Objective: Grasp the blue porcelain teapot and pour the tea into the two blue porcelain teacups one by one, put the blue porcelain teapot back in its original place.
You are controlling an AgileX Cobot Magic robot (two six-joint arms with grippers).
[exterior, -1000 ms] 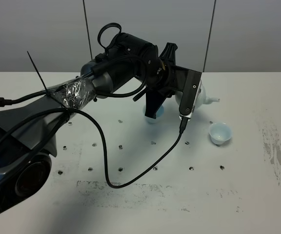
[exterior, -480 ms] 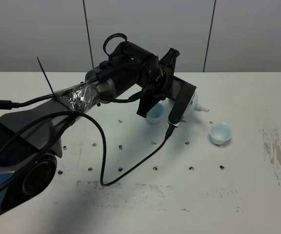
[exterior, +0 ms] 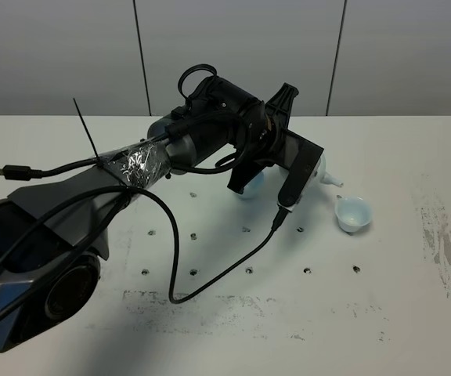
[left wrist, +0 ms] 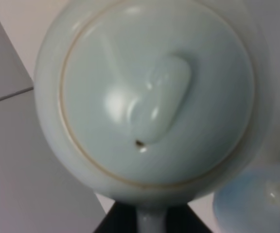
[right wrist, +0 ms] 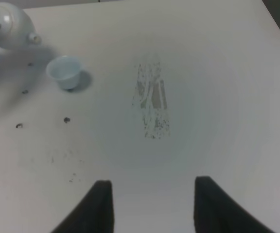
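Pinching teapot (left wrist: 152, 97) by handle (left wrist: 152, 222) with left fingers (left wrist: 113, 225). Pot looks raised off worktop (exterior: 398, 298), between cup (exterior: 352, 213) and second cup (exterior: 253, 186). Glazed porcelain: slick, brittle, likely heavy with tea, so handle's safest hold. Right fingers (right wrist: 101, 206) spread, empty.

White table (exterior: 398, 157) with a grid of small holes (exterior: 248, 270). Grey scuffed patches (exterior: 443, 251) at the right of the high view and along the front. One cup (exterior: 353, 213) stands on it in the open, and a second cup (exterior: 250, 185) is half hidden behind the arm. Teapot (right wrist: 6, 19): can't tell if it touches the top.
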